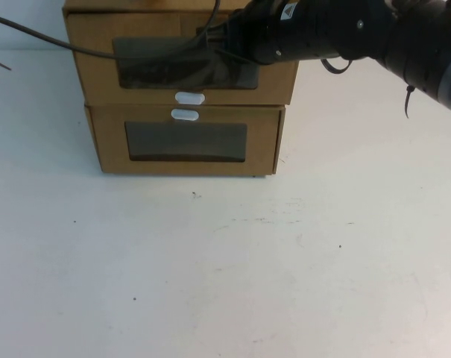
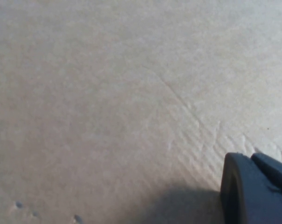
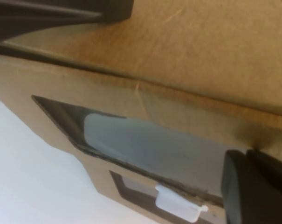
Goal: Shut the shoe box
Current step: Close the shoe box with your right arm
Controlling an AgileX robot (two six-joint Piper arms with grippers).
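Two brown boxes are stacked at the back of the table. The upper one is the shoe box, with a clear window and a white pull tab below it. Its front stands wider and nearer than the lower box's front. My right gripper is shut, with its tips against the box's front by the window's upper right. In the right wrist view my right gripper sits beside the window and a white tab. My left gripper is shut over a pale creased surface and is out of the high view.
The lower brown box has its white tab above its window. The white table stretches in front of the boxes. A black cable crosses the upper left. The right arm fills the upper right.
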